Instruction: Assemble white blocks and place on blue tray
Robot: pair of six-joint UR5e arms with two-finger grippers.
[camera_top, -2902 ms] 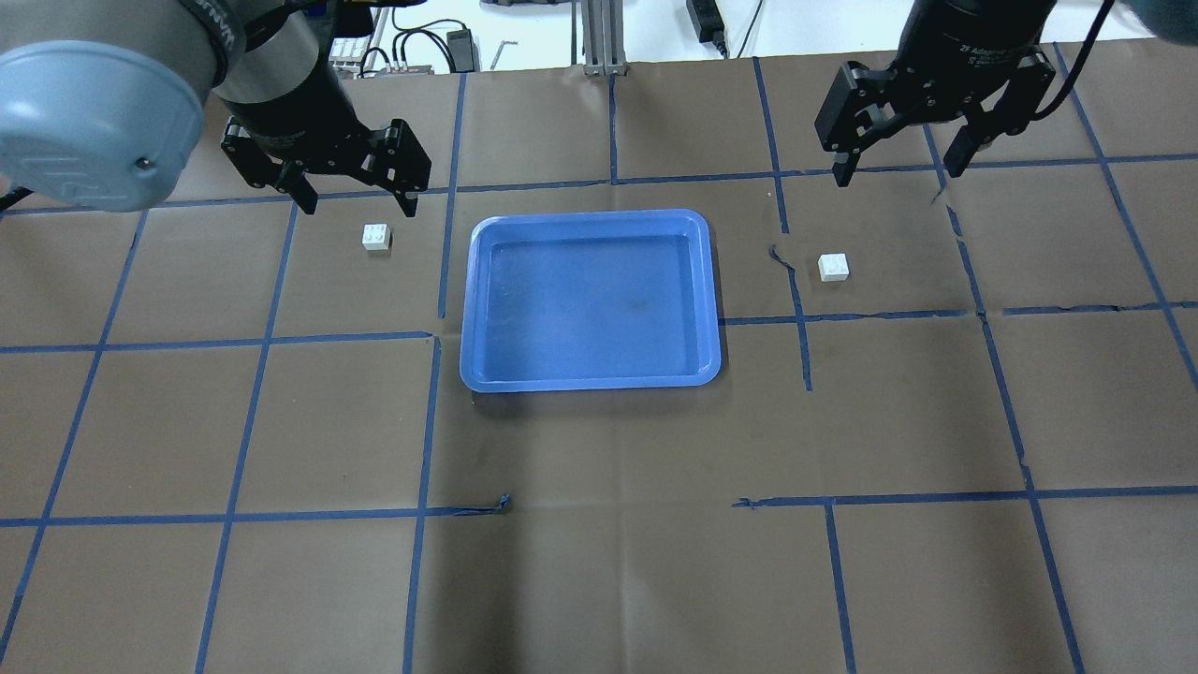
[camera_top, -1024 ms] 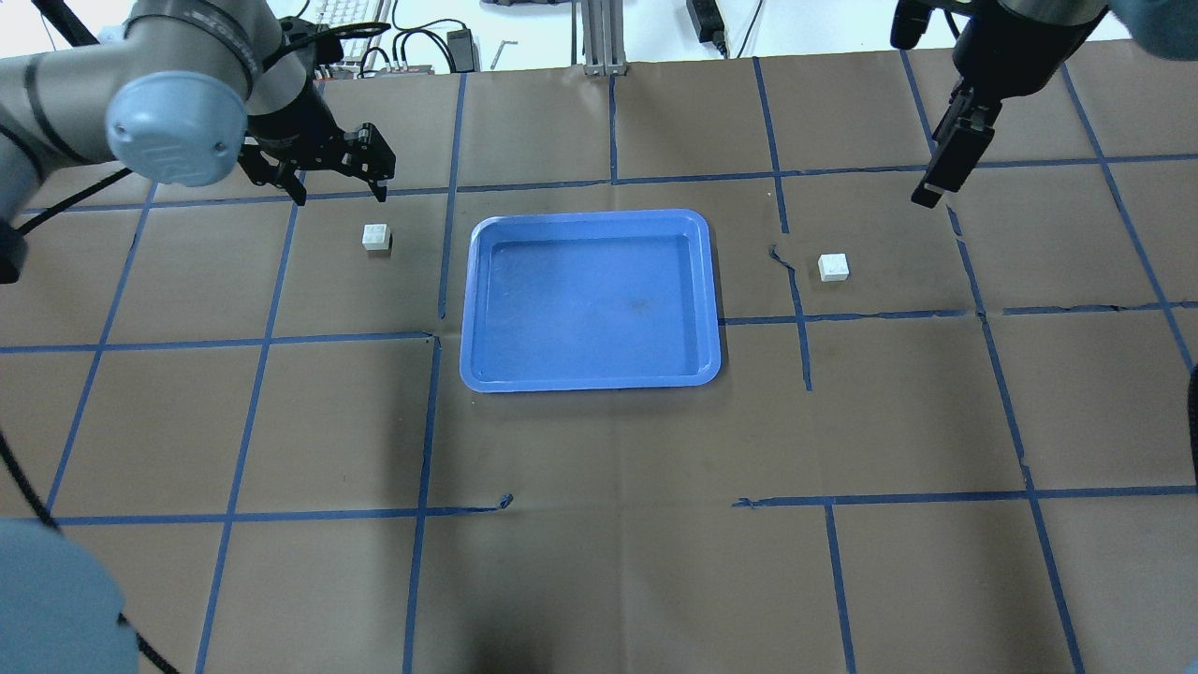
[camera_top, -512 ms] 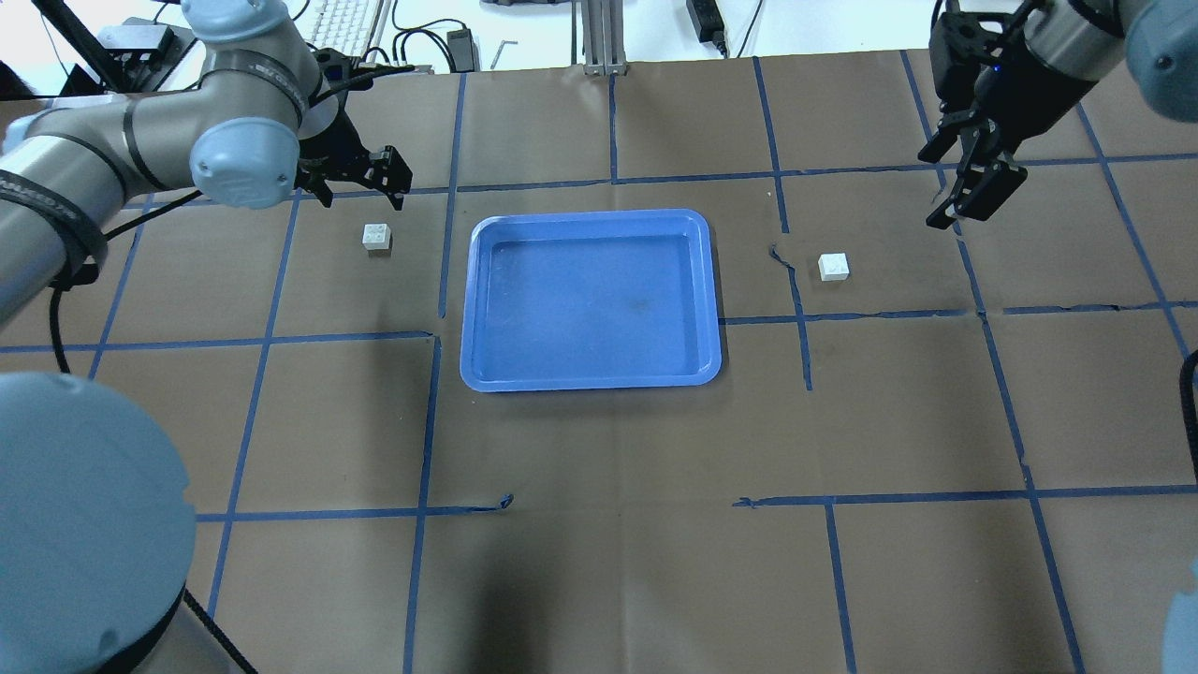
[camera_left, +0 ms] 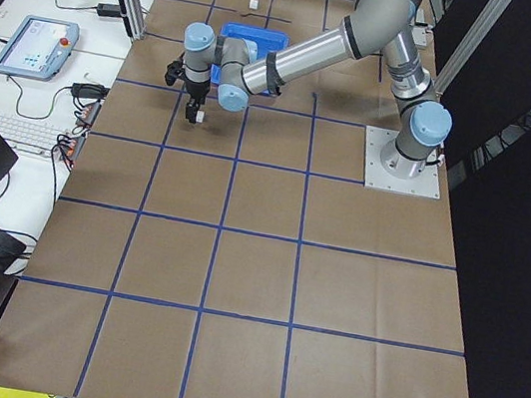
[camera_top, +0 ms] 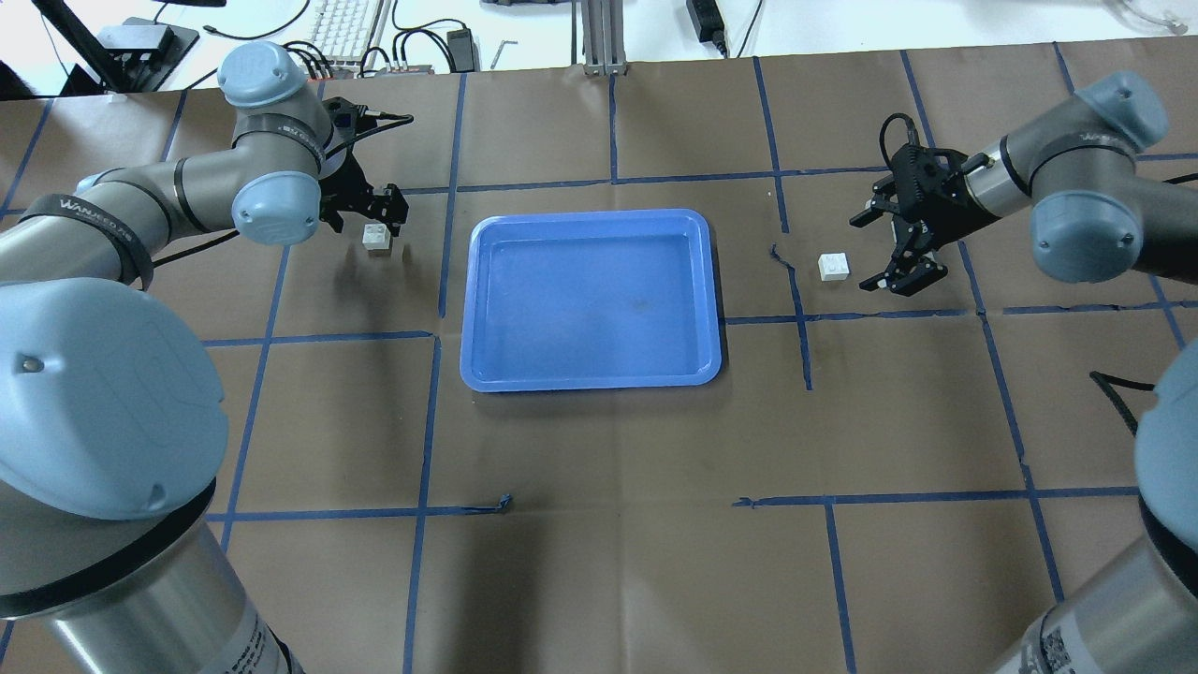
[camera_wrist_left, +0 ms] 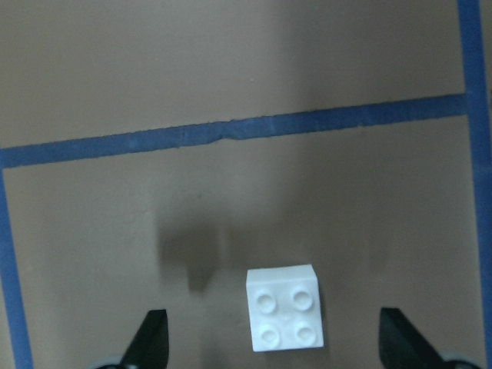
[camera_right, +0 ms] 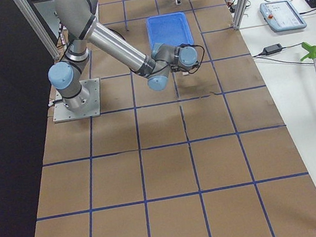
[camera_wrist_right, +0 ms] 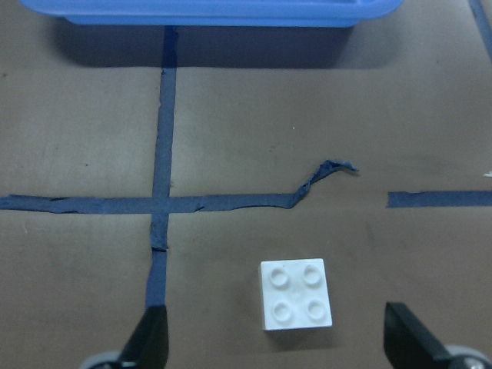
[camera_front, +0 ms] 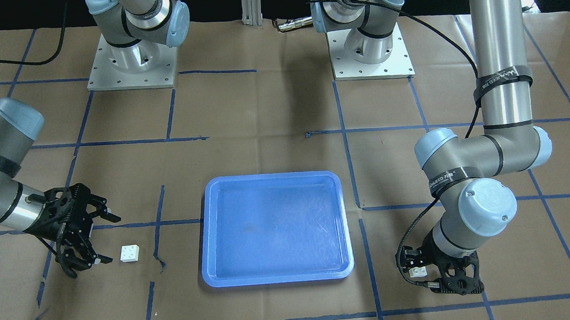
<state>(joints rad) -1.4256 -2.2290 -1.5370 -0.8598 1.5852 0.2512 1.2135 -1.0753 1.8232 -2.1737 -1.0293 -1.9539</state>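
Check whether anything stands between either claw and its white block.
Nothing visible does. Only bare paper shows between the open left claw and the left block, and between the open right claw and the right block.

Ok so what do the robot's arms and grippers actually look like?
The left arm and right arm are silver-grey tubes with pale blue joint caps, black lettered bands and black cables. The left gripper and right gripper are black with two fingers.

Left gripper [camera_wrist_left: 277, 340]: jaws cropped by the wrist view's lower edge, tips only. Right gripper [camera_wrist_right: 280, 340]: likewise. Blue tray [camera_wrist_right: 207, 11]: near rim only, cropped at top. Left white block [camera_front: 416, 271]: partly screened by gripper linkage, front view. Far grippers, side views: too small to judge.
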